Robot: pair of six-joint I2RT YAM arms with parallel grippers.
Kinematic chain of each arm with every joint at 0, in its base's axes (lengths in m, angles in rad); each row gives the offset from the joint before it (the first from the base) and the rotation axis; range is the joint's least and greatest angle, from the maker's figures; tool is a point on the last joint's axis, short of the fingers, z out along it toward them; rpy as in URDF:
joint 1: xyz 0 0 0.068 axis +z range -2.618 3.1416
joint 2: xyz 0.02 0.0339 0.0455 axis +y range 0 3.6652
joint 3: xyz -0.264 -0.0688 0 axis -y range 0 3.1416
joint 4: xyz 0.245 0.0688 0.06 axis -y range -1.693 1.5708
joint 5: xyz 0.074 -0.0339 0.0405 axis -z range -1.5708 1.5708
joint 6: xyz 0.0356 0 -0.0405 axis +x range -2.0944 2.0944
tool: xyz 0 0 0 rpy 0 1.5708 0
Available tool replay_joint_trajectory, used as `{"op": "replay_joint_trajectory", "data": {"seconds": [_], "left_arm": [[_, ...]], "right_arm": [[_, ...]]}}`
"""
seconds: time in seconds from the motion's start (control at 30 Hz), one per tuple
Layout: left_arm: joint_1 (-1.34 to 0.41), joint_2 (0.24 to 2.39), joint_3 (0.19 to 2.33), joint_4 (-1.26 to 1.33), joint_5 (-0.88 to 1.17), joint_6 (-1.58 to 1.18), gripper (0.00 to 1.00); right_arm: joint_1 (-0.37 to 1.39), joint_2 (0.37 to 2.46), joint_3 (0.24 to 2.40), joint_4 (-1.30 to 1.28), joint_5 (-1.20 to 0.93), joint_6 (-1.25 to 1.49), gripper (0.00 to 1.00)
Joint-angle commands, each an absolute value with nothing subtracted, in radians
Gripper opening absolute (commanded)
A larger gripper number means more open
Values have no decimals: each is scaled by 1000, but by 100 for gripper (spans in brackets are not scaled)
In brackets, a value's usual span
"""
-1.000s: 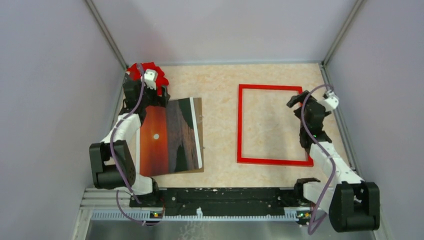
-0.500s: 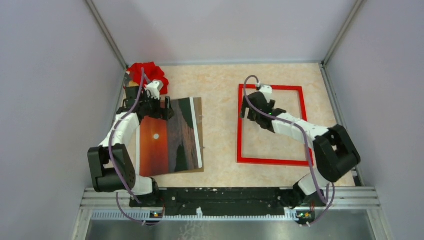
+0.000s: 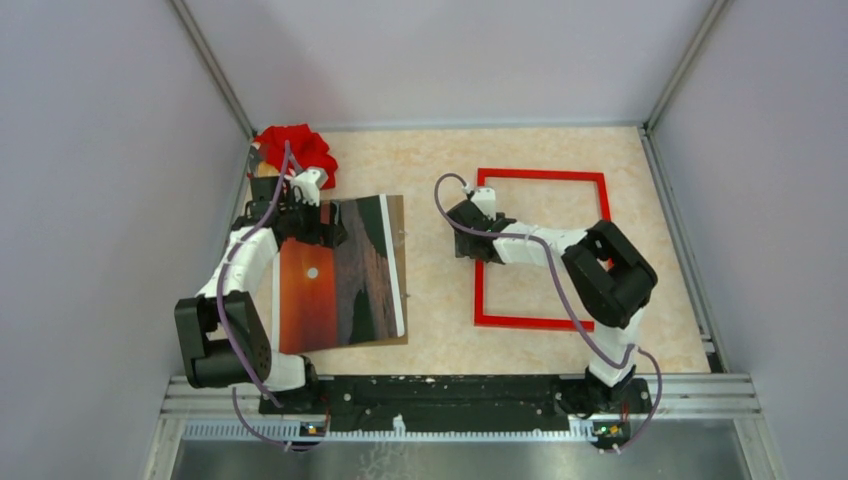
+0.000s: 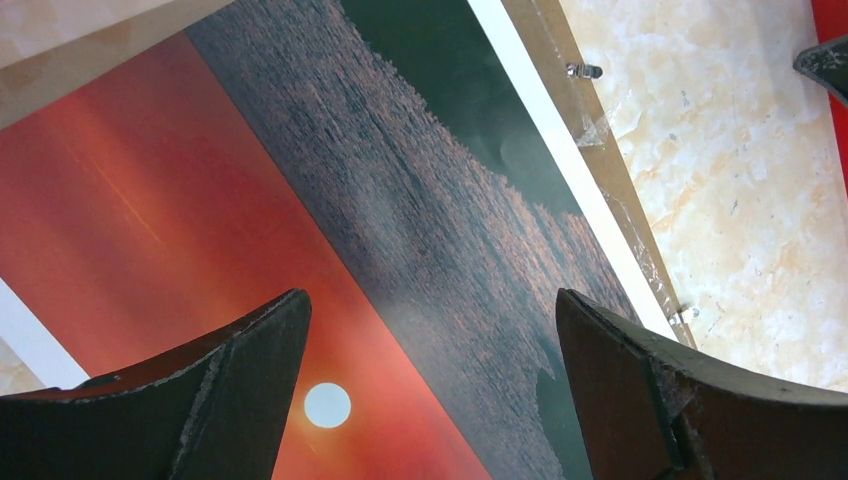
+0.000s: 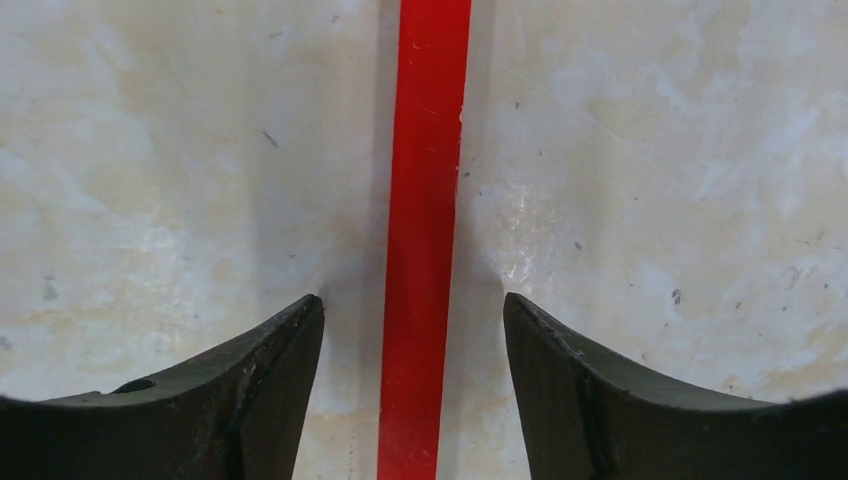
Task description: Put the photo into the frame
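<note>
So right now the photo is lying face up on the left side of the bench, on top of a brown backing panel that peeks out along its right and far edges. The red frame lies flat on the right side, well apart from it and with nothing inside. The left claw hangs over the far part of the print with its fingers spread wide, holding nothing. The right claw is down over the frame's left rail about midway along it. One finger sits on each side of the red strip with a sliver of bench showing on both sides, so it's straddling the rail but not pinching it as far as I can see. There's also a crumpled red thing in the far-left corner of the bench, out of the way.

My guess on handling: the print looks thin, light and floppy. Lying flush on the panel, it gives the fingers nothing to get under, so I'd slide it toward an edge of the panel and grab it by the white border, not the middle. It'll probably sag or curl if held by one corner. The frame looks stiff and light, but the rail is skinny and the bench looks smooth, so it might skate away. A squeeze straight across the rail seems like the way to go.
</note>
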State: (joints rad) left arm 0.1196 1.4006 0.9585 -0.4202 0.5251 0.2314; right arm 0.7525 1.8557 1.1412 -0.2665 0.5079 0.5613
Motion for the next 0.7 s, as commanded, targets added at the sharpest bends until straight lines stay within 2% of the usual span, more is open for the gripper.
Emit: {"op": "replay_joint_trajectory", "data": {"seconds": [0.0,0.13,0.27,0.47,0.57,0.67], "left_arm": [[126,1375,985,-452,516,250,99],[126,1373,994,-454,508,250,99],[126,1375,1010,-463,494,241,99],[125,1373,1021,-472,469,246,99],[126,1371,1022,-474,480,254,99],[125,1362,1028,-475,520,266,99]], "right_arm": [[766,1903,1177,-290,556,592,65],[772,1934,1169,-290,555,605,54],[791,1943,1178,-289,550,611,32],[815,1880,1295,-376,535,609,7],[815,1807,1379,-429,474,613,0],[816,1738,1455,-457,400,616,0]]}}
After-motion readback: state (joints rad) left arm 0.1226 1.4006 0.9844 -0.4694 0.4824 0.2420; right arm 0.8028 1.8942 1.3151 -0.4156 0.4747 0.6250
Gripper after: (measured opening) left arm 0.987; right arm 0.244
